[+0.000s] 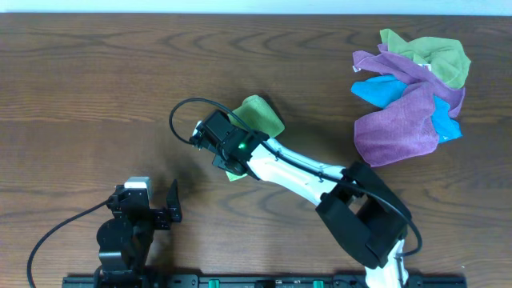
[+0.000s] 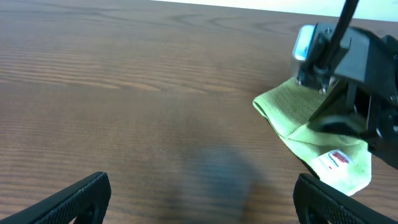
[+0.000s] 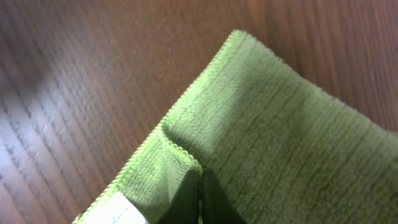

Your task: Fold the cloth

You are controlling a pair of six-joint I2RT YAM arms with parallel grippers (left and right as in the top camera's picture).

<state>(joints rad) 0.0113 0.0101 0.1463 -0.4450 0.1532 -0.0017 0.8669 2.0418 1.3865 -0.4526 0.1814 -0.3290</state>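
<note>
Cloth (image 1: pixel 258 116) mid-table, hemmed edge pinched in right gripper (image 3: pixel 200 186), jaws together. Left gripper (image 2: pixel 202 200) near left, jaws wide apart above open table (image 2: pixel 124 93). Towel pile (image 1: pixel 412 96) far right.

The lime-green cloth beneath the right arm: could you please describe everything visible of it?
The cloth is a lime-green towel, fuzzy and finely ribbed like microfibre, with a stitched hem and a white tag with red print at one edge. It lies on the wooden table, apparently doubled over, partly hidden under the right arm. The right gripper is shut, pinching its hem near the tag.
</note>
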